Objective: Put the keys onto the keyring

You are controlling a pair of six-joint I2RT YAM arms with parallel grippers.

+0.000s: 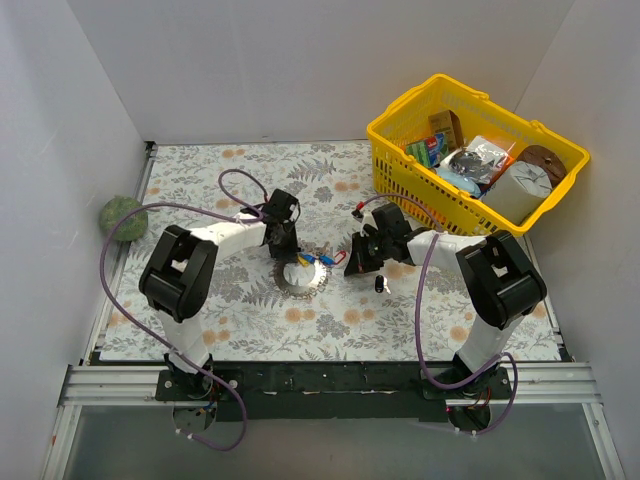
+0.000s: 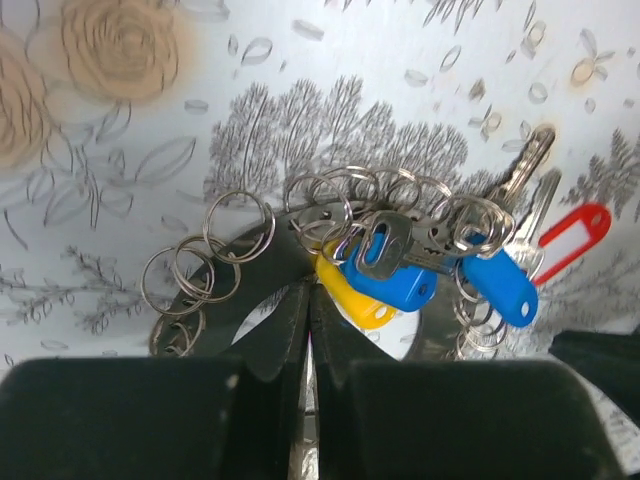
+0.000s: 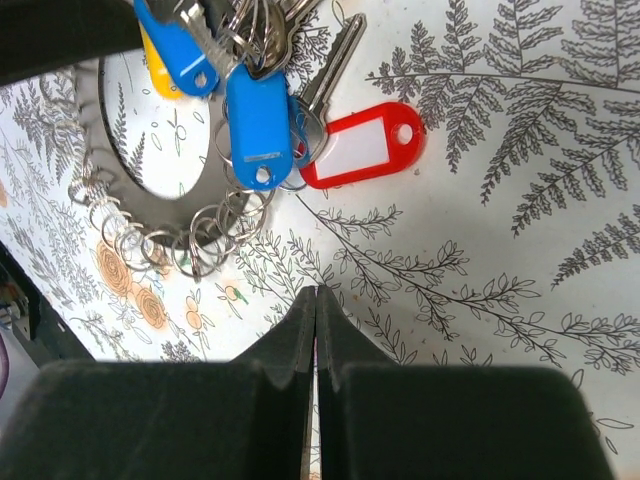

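A floral-print table (image 1: pixel 450 330) carries the keyring (image 1: pixel 300 292) at frame centre with tagged keys (image 1: pixel 320 262) bunched at its upper right, a small dark thing (image 1: pixel 380 285) to the right, a yellow basket (image 1: pixel 400 170) at upper right and a green ball (image 1: pixel 120 215) at the left edge.

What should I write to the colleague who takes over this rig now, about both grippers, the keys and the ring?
Left gripper: shut, tips at the band of the large flat silvery metal keyring; a real pinch cannot be confirmed.
Right gripper: shut, empty, over the floral cloth beside the ring.
Done: keys with blue plastic tags and a yellow tag bunch at the ring's small loops.
Left: the red-tagged key lies at the ring's edge, attachment unclear; a small dark item, perhaps a key, lies apart.
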